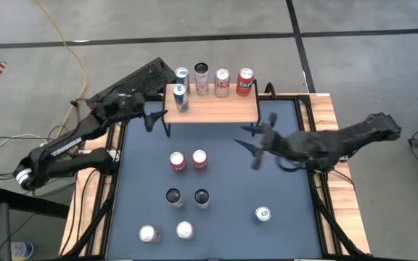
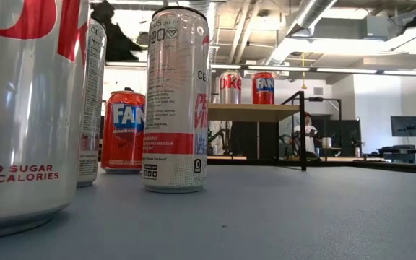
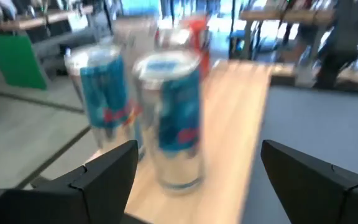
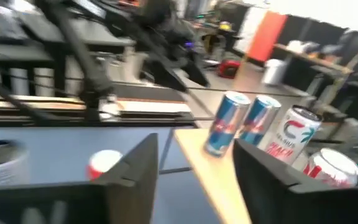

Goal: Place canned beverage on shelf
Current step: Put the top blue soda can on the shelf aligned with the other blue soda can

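The shelf (image 1: 216, 109), a wooden top on black legs, stands at the table's far edge. A blue canned beverage (image 1: 181, 98) stands upright on its left end, and several more cans (image 1: 222, 82) line its far edge. My left gripper (image 1: 155, 120) is open just off the shelf's left end, level. In its wrist view the blue can (image 3: 169, 118) stands a little beyond the open left gripper (image 3: 197, 149), apart from the fingers. My right gripper (image 1: 255, 145) is half open and closing over the table near the shelf's right end, with nothing inside the right gripper (image 4: 197, 180).
Several cans stand on the grey mat: two red ones (image 1: 189, 161), two dark-topped ones (image 1: 187, 196), two silver ones (image 1: 166, 232) near the front and a blue-topped one (image 1: 263, 214) at the right. Tall cans (image 2: 175, 101) fill the low view's foreground.
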Tool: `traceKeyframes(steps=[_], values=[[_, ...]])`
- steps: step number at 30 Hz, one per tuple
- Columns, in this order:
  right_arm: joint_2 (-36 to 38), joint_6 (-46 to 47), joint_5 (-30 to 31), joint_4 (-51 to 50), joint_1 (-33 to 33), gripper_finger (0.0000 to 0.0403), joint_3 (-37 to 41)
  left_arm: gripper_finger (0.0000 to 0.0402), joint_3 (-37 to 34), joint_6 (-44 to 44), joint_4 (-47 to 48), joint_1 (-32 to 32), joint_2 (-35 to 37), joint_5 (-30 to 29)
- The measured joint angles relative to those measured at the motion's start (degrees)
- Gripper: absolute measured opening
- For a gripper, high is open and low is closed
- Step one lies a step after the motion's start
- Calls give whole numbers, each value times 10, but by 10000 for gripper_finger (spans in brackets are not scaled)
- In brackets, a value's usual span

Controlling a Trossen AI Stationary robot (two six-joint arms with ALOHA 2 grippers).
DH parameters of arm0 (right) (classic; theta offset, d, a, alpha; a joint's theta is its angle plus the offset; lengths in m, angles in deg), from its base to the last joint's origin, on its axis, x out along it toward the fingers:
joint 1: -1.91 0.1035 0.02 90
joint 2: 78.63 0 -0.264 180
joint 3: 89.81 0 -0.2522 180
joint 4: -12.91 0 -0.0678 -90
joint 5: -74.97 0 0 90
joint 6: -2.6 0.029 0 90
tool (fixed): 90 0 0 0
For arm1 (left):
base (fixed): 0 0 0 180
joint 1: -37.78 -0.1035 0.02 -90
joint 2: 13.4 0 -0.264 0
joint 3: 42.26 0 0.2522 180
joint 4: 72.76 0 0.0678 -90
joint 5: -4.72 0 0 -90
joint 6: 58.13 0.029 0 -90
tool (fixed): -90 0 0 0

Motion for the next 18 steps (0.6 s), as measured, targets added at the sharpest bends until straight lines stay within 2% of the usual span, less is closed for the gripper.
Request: traceKeyframes(steps=[4, 6, 7, 9, 12, 18], values=[[-108, -60, -6, 161, -42, 97, 0, 330, 0, -47, 41, 29, 97, 2], [-157, -83, -35, 251, -61, 37, 0, 330, 0, -67, 53, 44, 144, -2], [-181, -87, -56, 284, -71, 19, -1, 328, 0, -81, 59, 51, 167, -8], [-228, -69, -97, 316, -93, 12, -21, 319, 0, -104, 71, 62, 208, -14], [-292, -33, -138, 299, -122, 4, -81, 285, 0, -143, 84, 72, 264, -4], [-430, -68, -158, 177, -146, 0, -270, 174, 1, -192, 110, 75, 335, 26]])
